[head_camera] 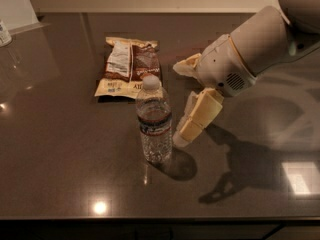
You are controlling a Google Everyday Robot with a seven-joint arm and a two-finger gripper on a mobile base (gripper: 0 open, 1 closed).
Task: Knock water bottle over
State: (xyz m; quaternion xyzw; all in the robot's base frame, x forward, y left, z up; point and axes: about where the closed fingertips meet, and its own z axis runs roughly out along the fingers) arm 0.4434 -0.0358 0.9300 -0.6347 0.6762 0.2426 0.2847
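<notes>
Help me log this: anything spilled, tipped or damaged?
Nothing stands out: the clear ribbed plastic water bottle stands upright, capped; the brown snack bag lies flat behind it; the cream pincer hangs open beside it.

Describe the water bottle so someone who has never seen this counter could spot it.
On the dark countertop, look just in front of the flat snack bag. The water bottle stands upright there, with the open gripper close beside it. It is the only clear, ribbed thing, with a white cap and a dark label band.
</notes>
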